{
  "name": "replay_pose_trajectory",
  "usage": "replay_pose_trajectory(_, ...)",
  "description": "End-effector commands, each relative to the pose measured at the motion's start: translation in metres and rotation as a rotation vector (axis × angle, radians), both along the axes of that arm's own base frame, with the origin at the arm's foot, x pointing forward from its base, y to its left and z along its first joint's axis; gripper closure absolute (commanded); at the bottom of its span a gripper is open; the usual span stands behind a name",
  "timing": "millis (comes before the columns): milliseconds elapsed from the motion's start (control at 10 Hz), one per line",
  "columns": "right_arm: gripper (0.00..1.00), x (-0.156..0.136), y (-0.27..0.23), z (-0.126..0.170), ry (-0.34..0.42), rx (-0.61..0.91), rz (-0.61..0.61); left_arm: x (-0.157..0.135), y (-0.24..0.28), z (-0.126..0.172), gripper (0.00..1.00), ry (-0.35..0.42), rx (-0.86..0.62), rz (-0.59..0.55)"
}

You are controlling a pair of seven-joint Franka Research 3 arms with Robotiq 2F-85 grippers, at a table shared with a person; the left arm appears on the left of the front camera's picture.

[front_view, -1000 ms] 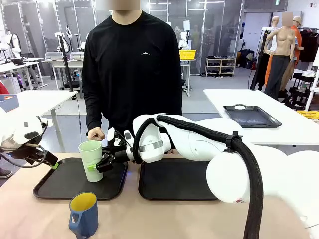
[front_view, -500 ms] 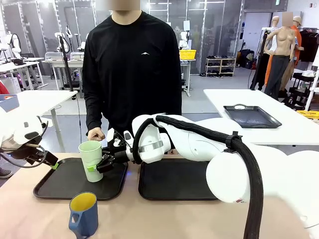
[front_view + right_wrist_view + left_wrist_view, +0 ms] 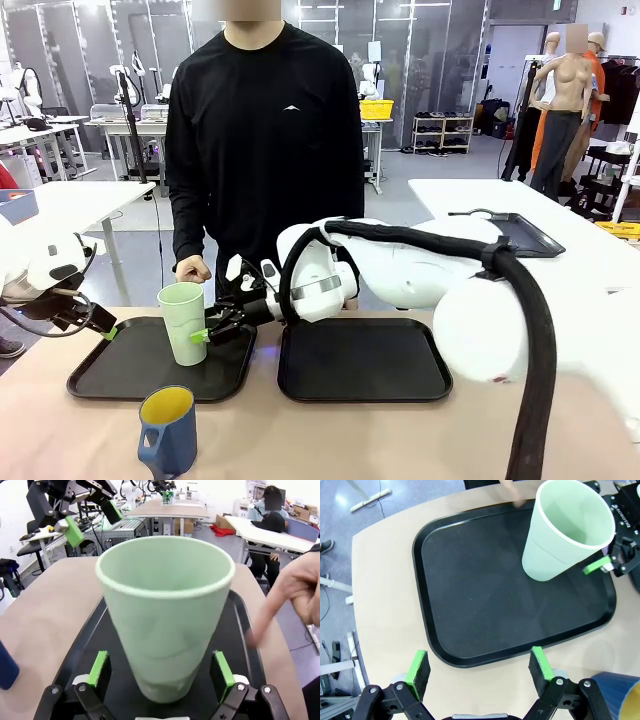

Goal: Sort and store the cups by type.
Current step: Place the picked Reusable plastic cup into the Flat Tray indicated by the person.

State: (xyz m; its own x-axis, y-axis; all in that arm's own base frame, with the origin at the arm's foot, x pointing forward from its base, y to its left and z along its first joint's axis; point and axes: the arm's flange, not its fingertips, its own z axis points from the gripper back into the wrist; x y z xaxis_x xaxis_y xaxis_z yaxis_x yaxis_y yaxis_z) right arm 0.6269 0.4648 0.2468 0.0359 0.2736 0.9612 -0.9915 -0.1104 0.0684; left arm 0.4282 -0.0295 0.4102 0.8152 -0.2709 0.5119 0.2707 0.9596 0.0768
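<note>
The right gripper (image 3: 159,656) is opened wide, and the mint-green tumbler (image 3: 165,615) is seen upright between its fingers on the black tray (image 3: 470,590), with a gap at each pad. The left gripper (image 3: 478,654) is also open and empty; the blue mug (image 3: 168,430) is found near it, off the tray

Tumbler (image 3: 183,322) on left tray (image 3: 120,372), second tray (image 3: 362,362) just right, mug (image 3: 168,430) on table (image 3: 300,440) before left tray

I get bright, even light with only soft shadows. Both wrist views bend at the edges, and the person's hand (image 3: 295,595) at right looks blurred.
</note>
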Motion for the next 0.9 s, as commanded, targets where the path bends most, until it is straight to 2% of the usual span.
replay_pose_trajectory(0, 0.00, -0.020, -0.034, 0.013, 0.041, -0.001, -0.022, 0.000, 0.002, 0.000, 0.00, 0.003, -0.005, 0.002)
replay_pose_trajectory(400, 0.00, -0.030, -0.068, 0.019, 0.036, 0.023, -0.055, 0.000, 0.002, 0.000, 0.00, 0.003, -0.005, 0.002)
replay_pose_trajectory(500, 0.00, -0.006, -0.052, 0.013, 0.044, -0.015, -0.054, 0.000, 0.002, 0.000, 0.00, 0.003, -0.005, 0.002)
replay_pose_trajectory(800, 0.00, -0.006, -0.052, 0.013, 0.044, -0.015, -0.054, 0.000, 0.002, 0.000, 0.00, 0.003, -0.005, 0.002)
